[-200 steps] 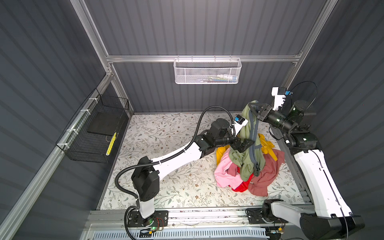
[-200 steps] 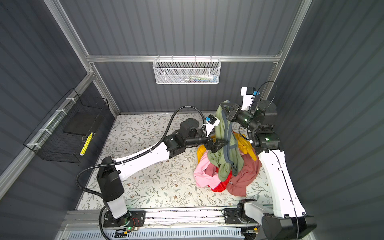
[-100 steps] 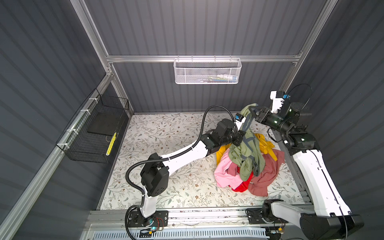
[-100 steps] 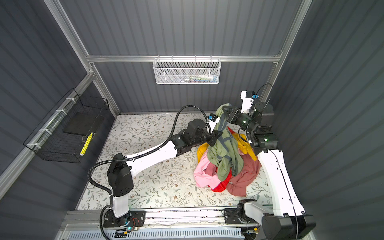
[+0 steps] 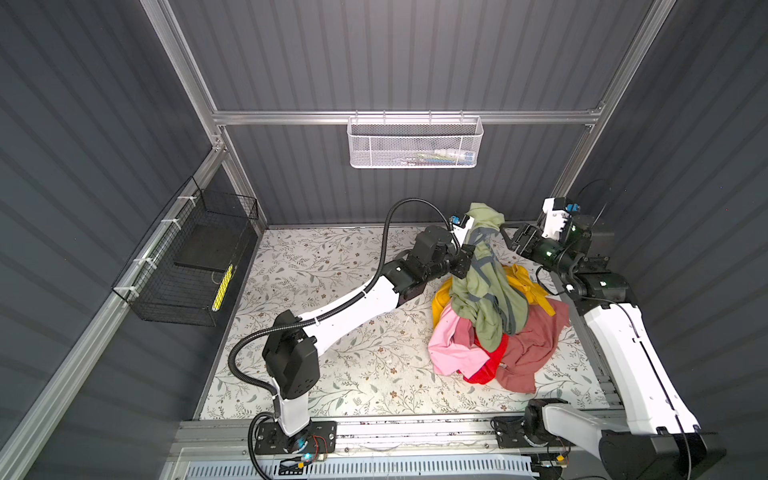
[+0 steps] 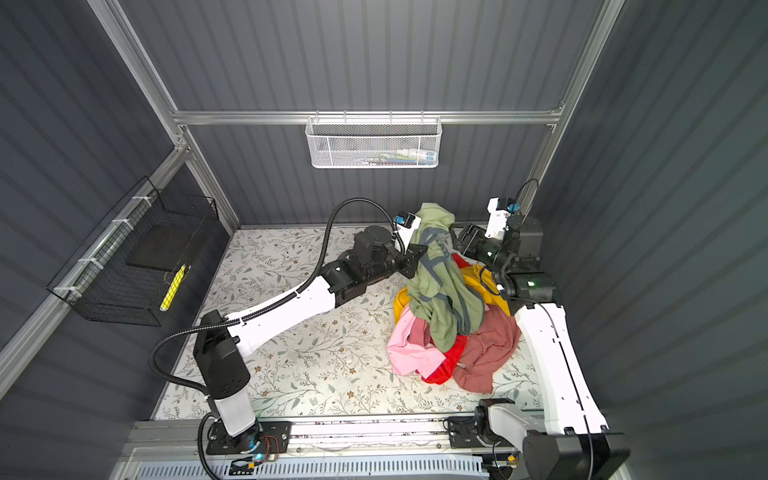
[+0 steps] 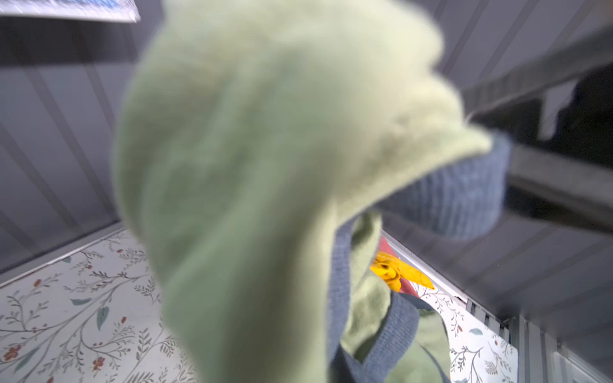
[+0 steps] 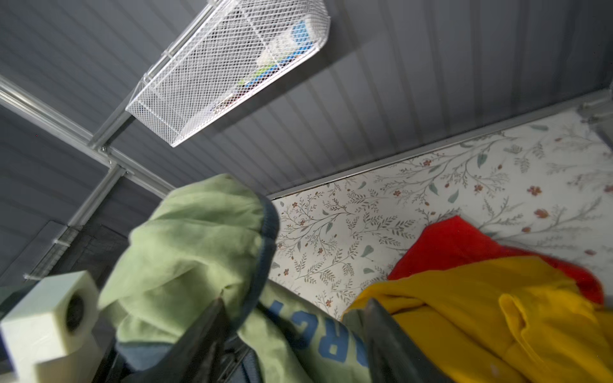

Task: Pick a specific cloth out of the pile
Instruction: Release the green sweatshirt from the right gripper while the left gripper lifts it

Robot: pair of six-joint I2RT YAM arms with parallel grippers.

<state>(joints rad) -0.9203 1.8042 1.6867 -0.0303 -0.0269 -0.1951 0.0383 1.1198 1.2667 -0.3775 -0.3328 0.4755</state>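
Observation:
The cloth is sage green with grey-blue trim. It hangs lifted at the back right, and its lower part rests on the pile of yellow, pink, red and maroon garments. My left gripper is shut on the cloth's upper part. In the left wrist view the cloth fills the picture and hides the fingers. My right gripper stands open just right of the cloth's top. Nothing lies between its spread fingers.
A white mesh basket hangs on the back wall and a black wire basket on the left wall. The floral table stretches left of the pile. The right wall stands close behind the right arm.
My left gripper has shut on the cloth's upper part. My right gripper, which had held the cloth up, has opened and drawn back a little to the right. The cloth's top has sagged.

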